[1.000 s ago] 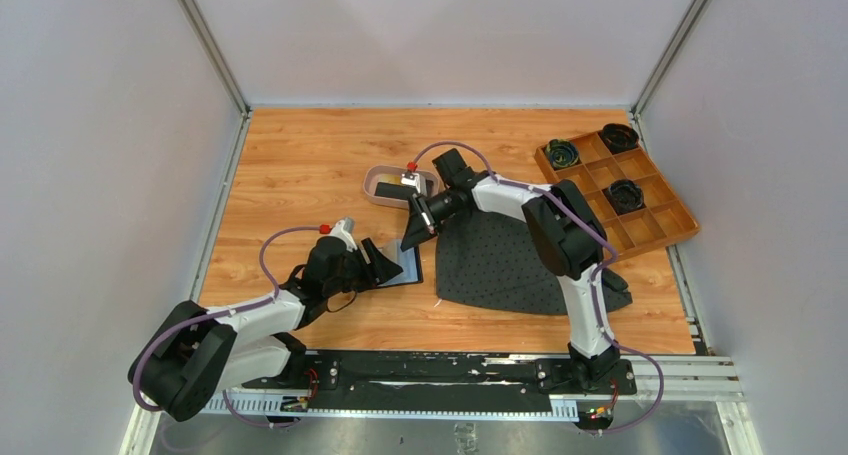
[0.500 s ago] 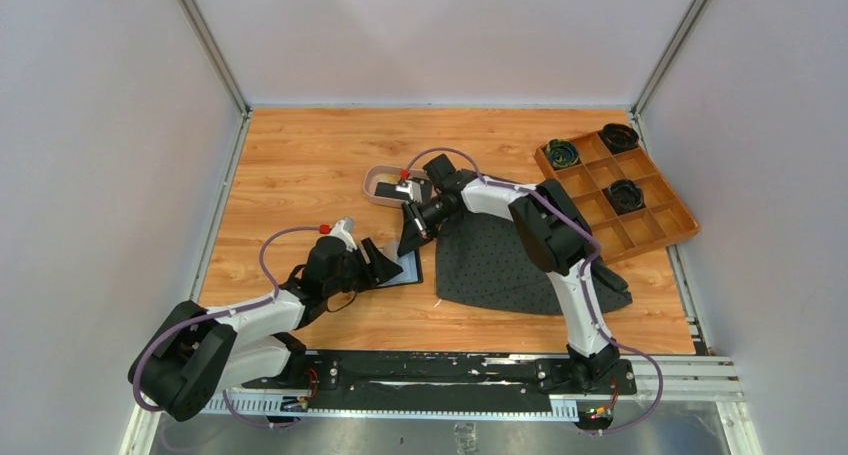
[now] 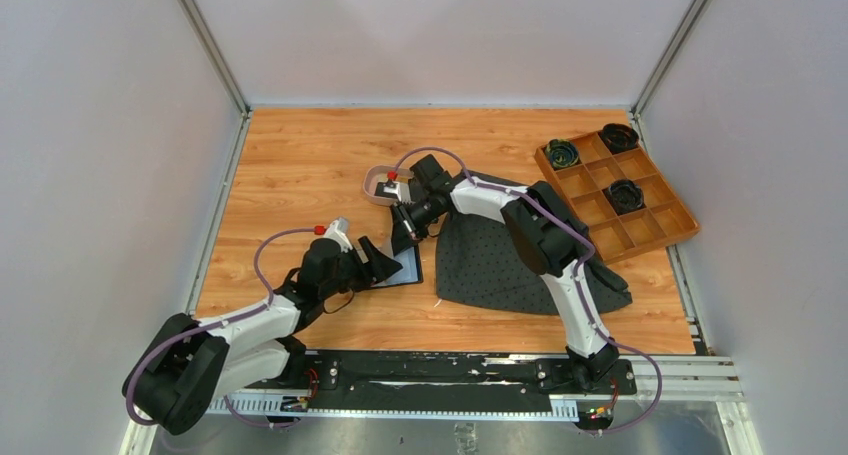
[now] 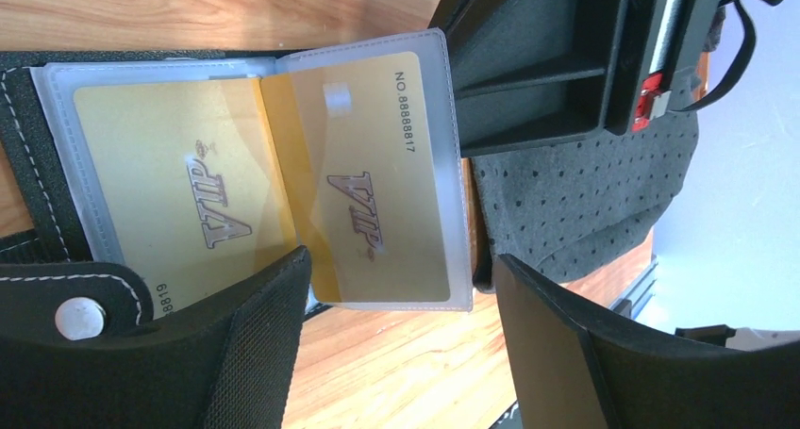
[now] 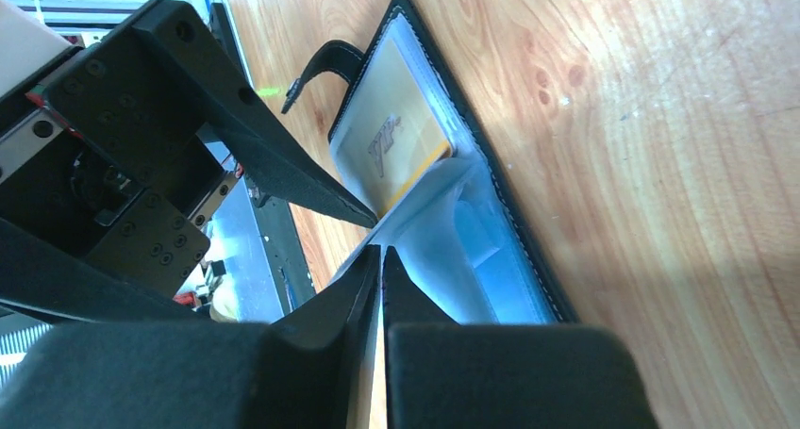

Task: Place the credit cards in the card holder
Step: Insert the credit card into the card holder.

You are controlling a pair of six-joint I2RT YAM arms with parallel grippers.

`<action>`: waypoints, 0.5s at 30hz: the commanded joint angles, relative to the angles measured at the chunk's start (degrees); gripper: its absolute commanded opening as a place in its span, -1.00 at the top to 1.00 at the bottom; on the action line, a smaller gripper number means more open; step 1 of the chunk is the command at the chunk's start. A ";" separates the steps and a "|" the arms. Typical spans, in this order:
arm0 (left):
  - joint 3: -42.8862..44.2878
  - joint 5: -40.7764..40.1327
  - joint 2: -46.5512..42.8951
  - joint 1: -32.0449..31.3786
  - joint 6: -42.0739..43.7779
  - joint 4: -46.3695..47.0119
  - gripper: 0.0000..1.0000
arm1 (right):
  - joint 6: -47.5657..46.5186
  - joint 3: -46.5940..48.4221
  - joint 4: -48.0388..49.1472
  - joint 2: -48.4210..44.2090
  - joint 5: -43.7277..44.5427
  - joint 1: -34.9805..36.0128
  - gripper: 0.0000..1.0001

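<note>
The black card holder (image 4: 28,165) lies open on the wood, snap tab (image 4: 80,318) at the lower left. Its clear sleeves show two gold credit cards (image 4: 189,193) (image 4: 377,203). My left gripper (image 4: 401,256) hovers open just in front of the sleeves; in the top view the left gripper (image 3: 388,260) sits at the holder's (image 3: 410,272) left edge. My right gripper (image 5: 380,255) is shut, its tips at the fanned sleeves (image 5: 453,231), and a thin pale strip, apparently the edge of a clear sleeve, is pinched between its fingers. From above, the right gripper (image 3: 404,237) is over the holder's far side.
A pinkish tray (image 3: 374,186) sits just behind the right gripper. A grey dotted cloth (image 3: 500,260) lies to the right of the holder, under the right arm. At the far right stands an orange-brown compartment box (image 3: 655,220) with dark round items.
My right gripper has shifted slightly left and down, staying by the holder's sleeves. My left jaws have widened a little; that arm has barely shifted.
</note>
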 commanded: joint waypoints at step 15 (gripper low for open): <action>0.17 -3.16 -15.33 3.42 3.65 -15.75 -0.48 | -0.16 2.73 -2.01 1.77 0.55 2.30 0.85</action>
